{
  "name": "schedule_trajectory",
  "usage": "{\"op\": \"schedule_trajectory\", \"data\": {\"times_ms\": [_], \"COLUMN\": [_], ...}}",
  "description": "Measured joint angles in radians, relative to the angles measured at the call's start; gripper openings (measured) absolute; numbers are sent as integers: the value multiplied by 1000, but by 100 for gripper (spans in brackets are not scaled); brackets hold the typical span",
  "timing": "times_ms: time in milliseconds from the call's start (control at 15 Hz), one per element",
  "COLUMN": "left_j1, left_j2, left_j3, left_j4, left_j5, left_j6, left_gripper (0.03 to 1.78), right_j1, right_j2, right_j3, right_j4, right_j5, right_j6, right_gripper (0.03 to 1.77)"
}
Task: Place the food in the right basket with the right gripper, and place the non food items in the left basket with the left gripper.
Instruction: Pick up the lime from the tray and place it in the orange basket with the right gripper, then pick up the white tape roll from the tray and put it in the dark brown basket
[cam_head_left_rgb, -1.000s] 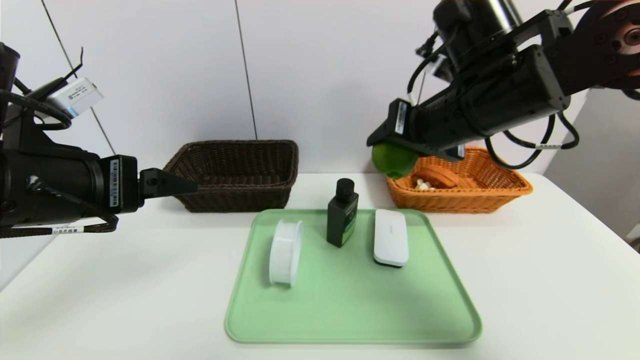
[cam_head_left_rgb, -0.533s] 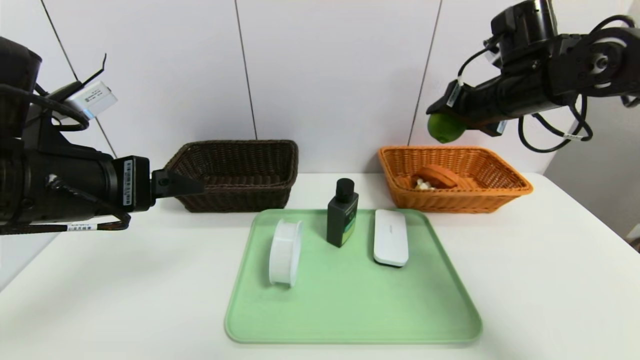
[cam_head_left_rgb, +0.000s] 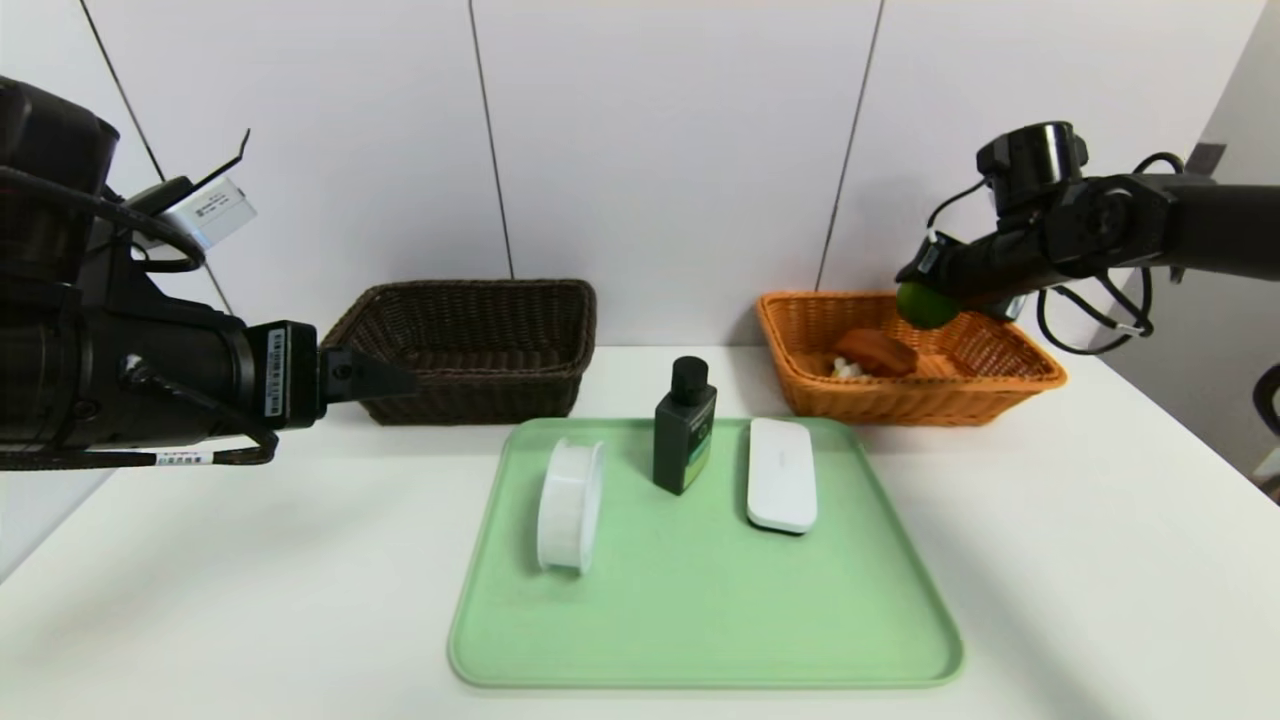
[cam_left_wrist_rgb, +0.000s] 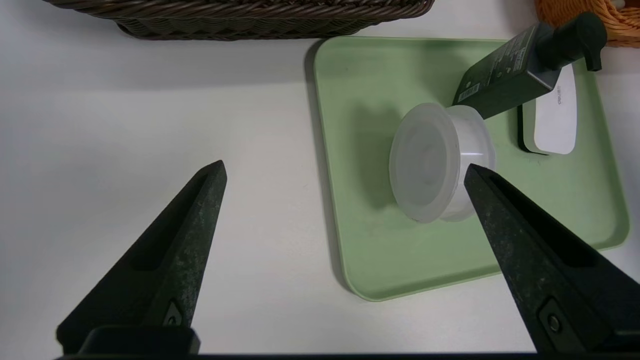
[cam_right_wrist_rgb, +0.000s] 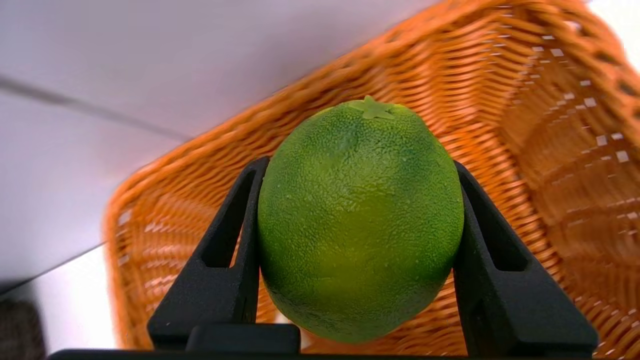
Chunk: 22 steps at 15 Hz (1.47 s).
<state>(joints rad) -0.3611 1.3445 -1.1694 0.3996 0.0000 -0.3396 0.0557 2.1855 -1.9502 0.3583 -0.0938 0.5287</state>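
My right gripper (cam_head_left_rgb: 922, 299) is shut on the green lime (cam_head_left_rgb: 927, 306), holding it just above the back of the light orange basket (cam_head_left_rgb: 1000, 388). In the right wrist view the lime (cam_right_wrist_rgb: 360, 220) fills the space between the black fingers (cam_right_wrist_rgb: 235, 260), with orange wicker (cam_right_wrist_rgb: 550, 125) beneath. An orange tart wedge (cam_head_left_rgb: 876, 352) lies inside that basket. My left gripper (cam_head_left_rgb: 395, 378) hovers open and empty in front of the dark brown basket (cam_head_left_rgb: 470, 340). On the green tray (cam_head_left_rgb: 700, 610) stand a white round disc container (cam_head_left_rgb: 570, 505) on edge, a dark bottle (cam_head_left_rgb: 685, 430) and a flat white box (cam_head_left_rgb: 781, 478).
In the left wrist view the open gripper (cam_left_wrist_rgb: 345, 169) hangs above bare white table, left of the tray (cam_left_wrist_rgb: 400, 270), with the disc container (cam_left_wrist_rgb: 430, 162) near one fingertip. A white wall stands close behind both baskets.
The right arm carried the lime from the orange basket's left rim up and rightward, then down over the basket. The left gripper edged slightly to the right.
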Motion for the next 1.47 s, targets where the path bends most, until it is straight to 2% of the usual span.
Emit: {"op": "schedule_trajectory", "data": {"times_ms": [400,800,1000,1267,1333,1467], "left_j1": [0,0,0,-7,-16,-29], "left_j2": [10,7,4,3,2,2], "left_j3": [-1,-1,-14,-33,-34,-37], "left_j4": [0,0,-2,-39,-43,-49], "left_j5": [0,2,7,7,10,26], "left_j6": [0,-1,-1,-5,-9,-15], "left_gripper": [169,169,169,169,169,169], "right_j1": [-47,-52,-44,-7,4,20], "right_j2": [57,53,17,-72,-97,-137], "right_j3": [0,1,4,5,5,7], "right_j4": [17,32,117,145,153,164], "right_j5": [-2,-2,-1,-2,-14,-91], "right_j6": [0,-1,4,-12,-30,-56], "right_gripper": [102,138,148,157,159,162]}}
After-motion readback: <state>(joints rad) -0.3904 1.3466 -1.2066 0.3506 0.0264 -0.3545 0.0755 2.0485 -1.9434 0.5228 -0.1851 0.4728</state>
